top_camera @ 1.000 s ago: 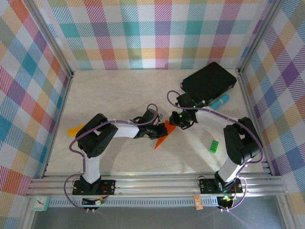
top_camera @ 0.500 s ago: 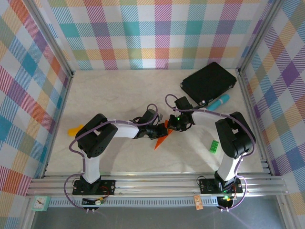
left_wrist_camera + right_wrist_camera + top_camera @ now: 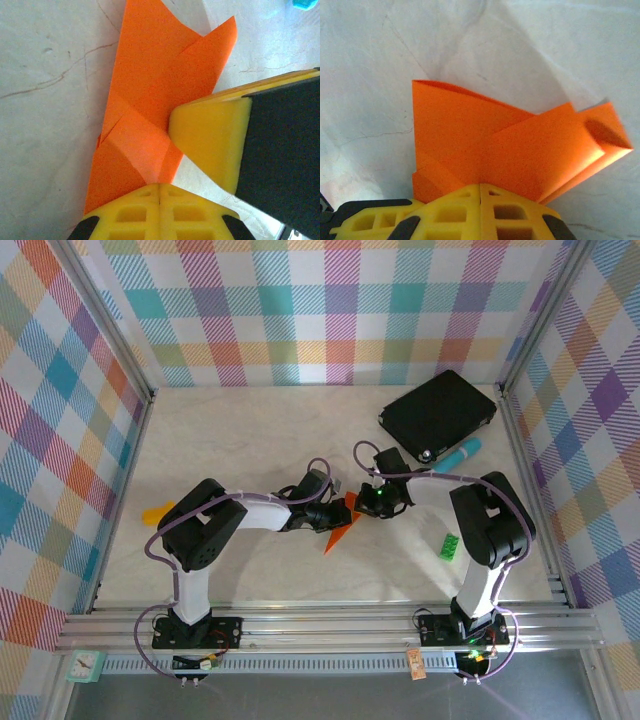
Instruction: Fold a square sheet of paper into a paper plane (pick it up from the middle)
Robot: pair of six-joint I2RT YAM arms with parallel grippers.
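Observation:
The square sheet of paper is folded into a narrow orange paper plane (image 3: 335, 538) lying at the table's middle, its point toward the near edge. My left gripper (image 3: 338, 516) is shut on its folded middle, with the paper (image 3: 150, 90) running out from the closed fingertips (image 3: 159, 186). My right gripper (image 3: 362, 503) comes in from the right and is shut on the plane's wide end (image 3: 485, 140), its yellow tips (image 3: 480, 186) pressed together. In the left wrist view the right gripper's finger (image 3: 210, 140) rests against the paper's edge.
A black rectangular pad (image 3: 437, 415) lies at the back right with a blue cylinder (image 3: 462, 452) beside it. A small green block (image 3: 449, 546) sits near the right arm. A yellow-orange scrap (image 3: 155, 512) lies at the left. Aluminium rails border the table.
My right gripper has closed on the plane's wide end, and it has come down to the paper. The left gripper has kept its grip and place.

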